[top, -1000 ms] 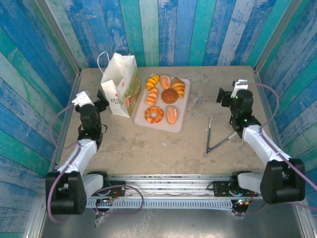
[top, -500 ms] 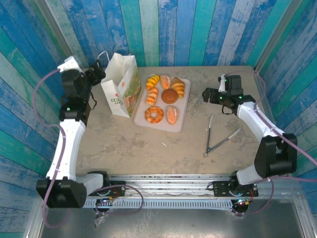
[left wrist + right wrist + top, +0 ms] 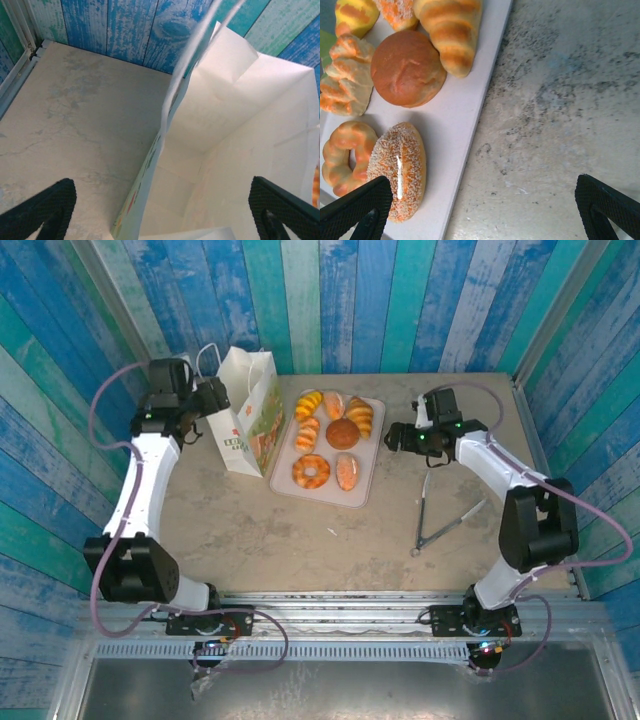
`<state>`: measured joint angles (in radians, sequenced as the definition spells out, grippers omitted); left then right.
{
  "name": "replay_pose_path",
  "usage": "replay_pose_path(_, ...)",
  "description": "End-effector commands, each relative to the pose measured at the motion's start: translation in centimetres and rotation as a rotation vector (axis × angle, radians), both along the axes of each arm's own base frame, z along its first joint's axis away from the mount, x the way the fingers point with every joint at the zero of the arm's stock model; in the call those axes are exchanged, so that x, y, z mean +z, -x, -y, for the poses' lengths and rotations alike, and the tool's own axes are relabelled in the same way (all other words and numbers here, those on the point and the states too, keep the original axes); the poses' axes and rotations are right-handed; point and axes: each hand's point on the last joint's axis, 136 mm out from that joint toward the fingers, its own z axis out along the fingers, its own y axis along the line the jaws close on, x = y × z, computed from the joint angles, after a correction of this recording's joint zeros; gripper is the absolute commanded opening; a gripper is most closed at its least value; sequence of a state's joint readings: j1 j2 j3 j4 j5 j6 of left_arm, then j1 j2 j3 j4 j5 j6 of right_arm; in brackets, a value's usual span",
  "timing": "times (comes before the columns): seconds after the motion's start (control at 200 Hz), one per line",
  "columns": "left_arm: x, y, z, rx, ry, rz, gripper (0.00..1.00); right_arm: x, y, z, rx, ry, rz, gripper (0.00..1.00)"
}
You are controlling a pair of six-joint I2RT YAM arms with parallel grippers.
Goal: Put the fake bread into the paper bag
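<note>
Left gripper (image 3: 214, 397) is spread wide, sitting above the near-left corner of the paper bag (image 3: 245, 425). On the left wrist cam we see one black ribbed finger (image 3: 47, 207) over bare table and the other over the bag's open mouth, so its jaws straddle the bag's wall.

Right gripper (image 3: 393, 436) is also spread wide, just right of the tray (image 3: 366, 455). Its left finger (image 3: 355, 210) is over the tray's edge and its right finger is over the table.

Bag: white paper with creased, matte walls and thin cord handles. It stands upright with its mouth up, and the mouth's long axis runs far to near.

Fake bread (image 3: 330, 435): glossy moulded pieces, all lying on the flat pale rectangular tray just right of the bag.
- Round brown bun (image 3: 407, 68), smooth dome.
- Striped croissant (image 3: 451, 30), long axis along the tray's right edge.
- Oval sugar-grained doughnut (image 3: 400, 170), long axis also along that edge.
- Twisted ring doughnut (image 3: 345, 155) beside it.

Table (image 3: 300, 540) is a mottled beige, stone-look surface. Thin metal tongs (image 3: 435, 515) lie open in a V, near-right of the tray and well apart from the bread.
</note>
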<state>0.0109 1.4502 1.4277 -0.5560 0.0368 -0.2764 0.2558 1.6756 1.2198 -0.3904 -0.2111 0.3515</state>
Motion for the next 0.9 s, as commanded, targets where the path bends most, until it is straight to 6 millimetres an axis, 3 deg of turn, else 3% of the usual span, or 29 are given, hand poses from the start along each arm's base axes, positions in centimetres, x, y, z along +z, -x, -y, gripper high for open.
replay_pose_path(0.0, -0.4, -1.9, 0.2, -0.039, -0.035, -0.017, 0.86, -0.8, 0.2, -1.3, 0.02, -0.026, -0.049, 0.95)
replay_pose_path(0.19, -1.5, -4.1, 1.0, -0.098, -0.032, -0.062, 0.68, -1.9, 0.1, -2.2, 0.033, -0.047, -0.085, 0.9)
replay_pose_path(0.346, -2.5, -4.8, 1.4, -0.127, -0.026, -0.093, 0.54, -3.0, -0.1, -2.6, 0.025, -0.058, -0.116, 0.86)
replay_pose_path(0.676, -2.8, -4.7, 1.4, -0.132, -0.027, -0.1, 0.13, -6.1, -0.9, -3.6, -0.03, -0.057, -0.158, 0.67)
replay_pose_path(0.796, -2.3, -4.4, 1.2, -0.123, -0.043, -0.09, 0.03, -7.5, -1.3, -4.8, -0.026, -0.053, -0.179, 0.63)
replay_pose_path(0.892, -1.9, -3.9, 1.0, -0.115, -0.05, -0.083, 0.0, -8.7, -1.6, -5.5, -0.034, -0.055, -0.197, 0.59)
